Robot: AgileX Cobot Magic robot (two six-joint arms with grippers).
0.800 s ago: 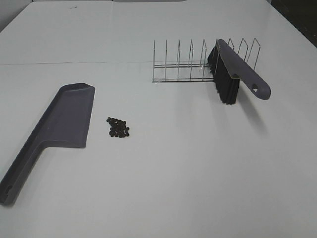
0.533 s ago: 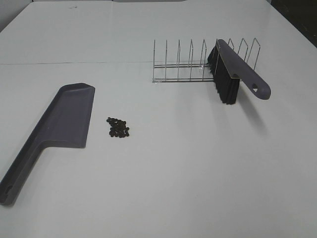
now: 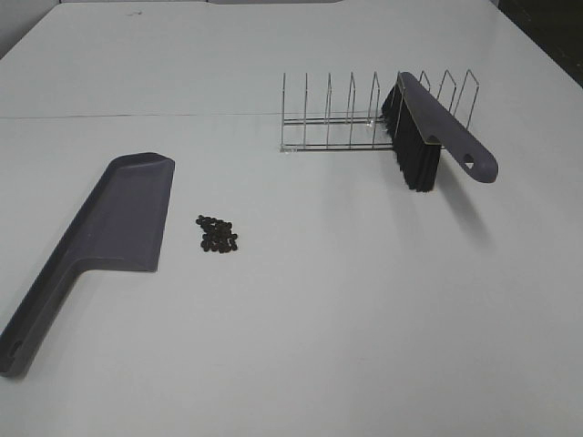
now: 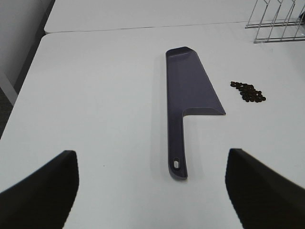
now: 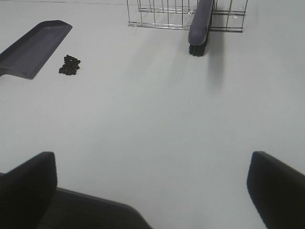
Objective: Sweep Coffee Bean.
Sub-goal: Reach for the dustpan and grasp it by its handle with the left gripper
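A small pile of dark coffee beans [image 3: 218, 234] lies on the white table just right of a flat purple-grey dustpan [image 3: 118, 214]. A purple brush [image 3: 428, 127] with black bristles leans in a wire rack [image 3: 328, 118] at the back right. Neither gripper shows in the exterior high view. In the left wrist view my left gripper [image 4: 150, 157] is open and empty, its fingers spread either side of the dustpan [image 4: 190, 86], short of its handle end; the beans [image 4: 248, 91] lie beside the pan. My right gripper [image 5: 151, 157] is open and empty, well back from the brush [image 5: 200, 26] and the beans [image 5: 70, 65].
A seam [image 3: 137, 116] between two tabletops runs across the white table behind the dustpan. The table's left edge [image 4: 28, 76] shows in the left wrist view, with darker floor beyond. The rack [image 5: 162, 14] has several upright wire dividers.
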